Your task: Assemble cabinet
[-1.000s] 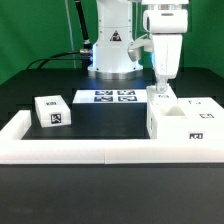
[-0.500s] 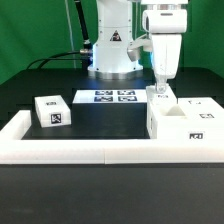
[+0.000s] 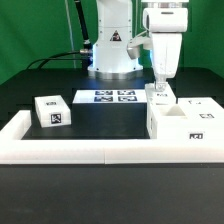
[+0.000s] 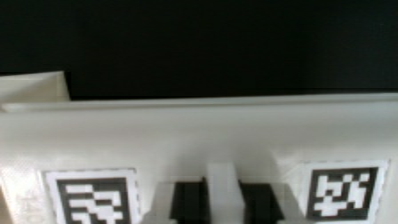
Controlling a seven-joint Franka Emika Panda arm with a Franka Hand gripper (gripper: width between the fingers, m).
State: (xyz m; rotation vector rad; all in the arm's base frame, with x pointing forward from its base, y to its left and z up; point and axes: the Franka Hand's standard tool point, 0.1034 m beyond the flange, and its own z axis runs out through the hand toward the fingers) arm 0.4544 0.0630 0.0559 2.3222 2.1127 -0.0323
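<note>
The marker board [image 3: 113, 97] is laid flat on the black table [image 3: 110, 120], toward its far side. A low white rail [image 3: 80, 151] lies across the table. Black cables [image 3: 62, 57] are routed behind.

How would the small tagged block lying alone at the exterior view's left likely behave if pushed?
The small block looks like rigid, boxy plastic, so it should probably slide, not roll. Its broad flat base suggests little tipping risk. Its smooth faces may be somewhat slippery to grip.
</note>
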